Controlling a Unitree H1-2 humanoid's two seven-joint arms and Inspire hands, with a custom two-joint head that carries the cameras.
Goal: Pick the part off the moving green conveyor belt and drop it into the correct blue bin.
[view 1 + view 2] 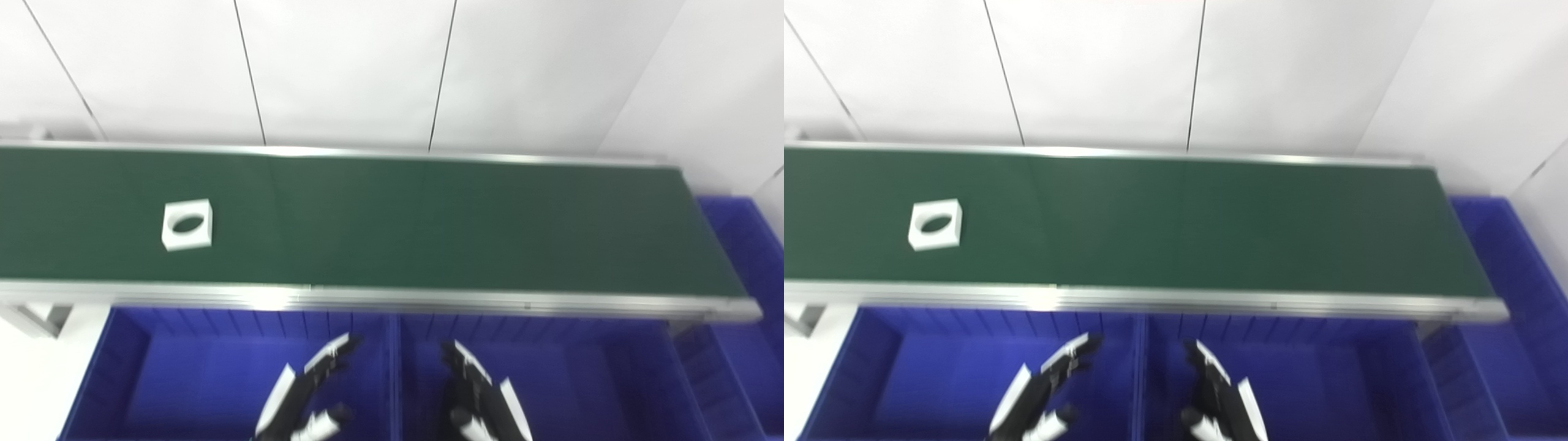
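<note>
Lying flat on the belt point(429, 220), the part point(187, 225) (a white square block with an oval hole through it) sits far out ahead of the left hand point(309, 392) and off to that hand's left, well apart from both hands and touching only the green surface. Below it, across the near rail of the belt, the left bin point(122, 367) opens under the left hand. That hand comes up from the bottom edge with its fingers point(334, 352) stretched forward and slightly toward the centre wall between the bins, its thumb set apart lower down; it is spread and holds nothing. Just beside it, across that wall, the right hand point(478, 395) mirrors the pose over the right bin point(612, 380): fingers pointing forward and leaning a little inward, thumb apart near the bottom edge, likewise spread and empty. Both hands hover short of the belt's near rail, palms turned roughly toward each other. Farther right, past the belt's end, a third bin point(744, 245) stands well away from the right hand.
</note>
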